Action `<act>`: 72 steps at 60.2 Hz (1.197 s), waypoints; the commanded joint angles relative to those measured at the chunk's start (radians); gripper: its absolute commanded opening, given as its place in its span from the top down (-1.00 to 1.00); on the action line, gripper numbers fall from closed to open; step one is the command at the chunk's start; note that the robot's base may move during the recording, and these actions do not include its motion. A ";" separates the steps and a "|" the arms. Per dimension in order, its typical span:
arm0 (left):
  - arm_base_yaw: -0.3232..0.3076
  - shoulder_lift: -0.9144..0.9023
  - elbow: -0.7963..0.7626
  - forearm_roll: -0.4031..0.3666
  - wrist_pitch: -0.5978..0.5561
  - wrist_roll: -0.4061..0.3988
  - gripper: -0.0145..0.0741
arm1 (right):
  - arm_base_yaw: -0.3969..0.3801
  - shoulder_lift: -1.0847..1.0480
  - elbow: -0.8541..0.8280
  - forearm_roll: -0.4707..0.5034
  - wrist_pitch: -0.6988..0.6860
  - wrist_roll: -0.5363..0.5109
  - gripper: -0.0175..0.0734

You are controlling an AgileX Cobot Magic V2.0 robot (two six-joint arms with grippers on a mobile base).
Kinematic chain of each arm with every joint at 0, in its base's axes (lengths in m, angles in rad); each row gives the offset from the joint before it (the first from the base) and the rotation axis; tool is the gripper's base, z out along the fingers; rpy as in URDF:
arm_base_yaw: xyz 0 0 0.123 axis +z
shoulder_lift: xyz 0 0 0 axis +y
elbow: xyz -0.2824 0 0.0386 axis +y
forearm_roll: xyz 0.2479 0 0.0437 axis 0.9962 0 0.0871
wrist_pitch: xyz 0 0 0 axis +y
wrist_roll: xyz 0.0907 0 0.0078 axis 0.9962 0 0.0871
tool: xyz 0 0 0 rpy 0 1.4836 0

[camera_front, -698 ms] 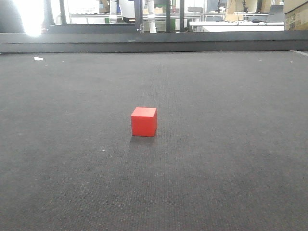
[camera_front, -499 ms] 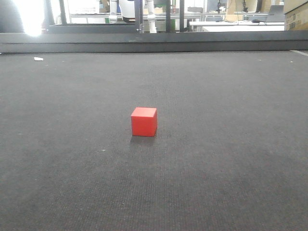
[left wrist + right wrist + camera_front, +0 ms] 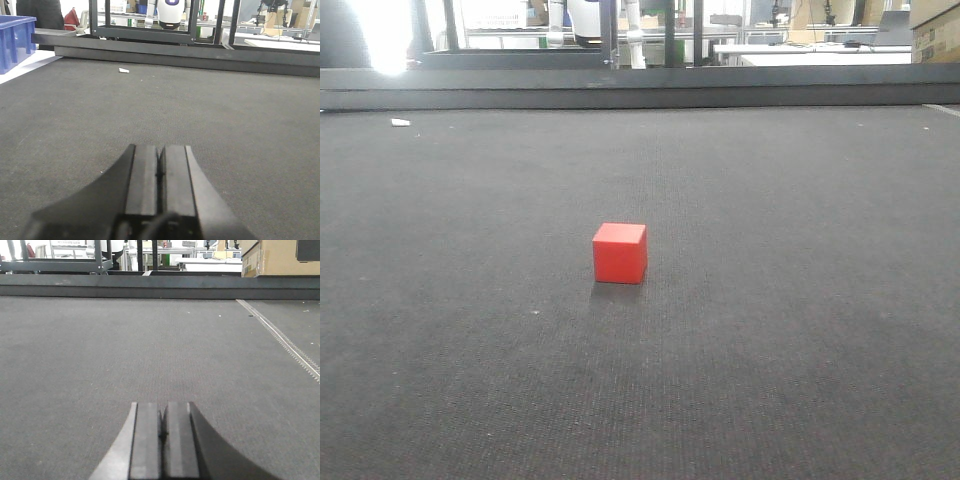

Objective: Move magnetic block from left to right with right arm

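Here, the small matte red cube (image 3: 619, 253) sits on a dark grey mat (image 3: 800, 330), with a white scrap (image 3: 400, 122) at its ten o'clock. The left gripper (image 3: 160, 170) and right gripper (image 3: 163, 425) are both closed, empty.

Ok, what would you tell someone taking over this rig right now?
Left gripper: shut, empty.
Right gripper: shut, empty; the block is not in its view.
Red magnetic block: resting on the dark grey mat, nothing touching it.
Done: no step of the move yet.
Left: open the right gripper, reach the block, grasp it, carry it right, release.
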 commanded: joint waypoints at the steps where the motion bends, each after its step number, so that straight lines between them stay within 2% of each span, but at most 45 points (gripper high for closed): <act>1: -0.006 -0.015 0.010 0.000 -0.090 -0.004 0.94 | 0.000 -0.019 -0.005 -0.010 -0.123 -0.002 0.48; 13: -0.006 -0.015 0.010 0.000 -0.090 -0.004 0.94 | 0.000 -0.019 -0.005 -0.010 -0.226 -0.002 0.48; 19: -0.006 -0.015 0.010 0.000 -0.090 -0.004 0.94 | 0.000 -0.019 -0.009 0.093 -0.240 0.030 0.48; 24: -0.006 -0.015 0.010 0.000 -0.090 -0.004 0.94 | 0.000 -0.019 -0.044 0.161 -0.160 0.043 0.48; 34: -0.006 -0.015 0.010 0.000 -0.090 -0.004 0.94 | 0.000 0.021 -0.221 0.148 0.024 0.039 0.47; 39: -0.006 -0.015 0.010 0.000 -0.090 -0.004 0.94 | 0.000 0.086 -0.310 0.148 0.089 0.039 0.33; 49: -0.006 -0.015 0.010 0.000 -0.090 -0.004 0.94 | 0.014 0.251 -0.450 0.148 0.151 0.039 -0.35; 54: -0.006 -0.015 0.010 0.000 -0.090 -0.004 0.94 | 0.043 0.327 -0.500 0.148 0.168 0.039 -0.56; 59: -0.006 -0.015 0.010 0.000 -0.090 -0.004 0.94 | 0.079 0.426 -0.567 0.148 0.227 0.039 -0.64; 72: -0.006 -0.015 0.010 0.000 -0.090 -0.004 0.94 | 0.205 0.703 -0.799 0.149 0.431 0.039 -0.64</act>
